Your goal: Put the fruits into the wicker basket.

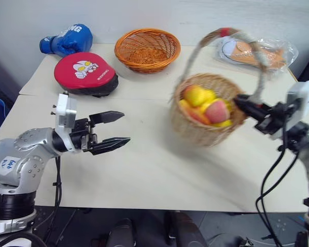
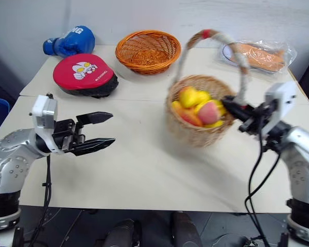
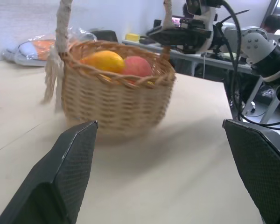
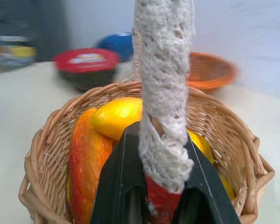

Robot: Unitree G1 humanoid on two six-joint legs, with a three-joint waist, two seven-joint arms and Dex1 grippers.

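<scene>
Your right pincer (image 2: 232,109) is clenched on the soft cloth-wrapped handle of the tilting wicker basket (image 2: 198,128), fruits (image 2: 201,109) inside, mid-right above bench (image 2: 144,170); left pincer (image 2: 100,131) released; light, swings easily.

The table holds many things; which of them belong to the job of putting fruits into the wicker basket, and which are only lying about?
Belong to the job:
- wicker basket, its handle gripped by the right gripper
- mangoes and peach, inside it

Only lying about:
- orange wicker bowl
- red pad
- blue boxing glove
- plastic bag
</scene>
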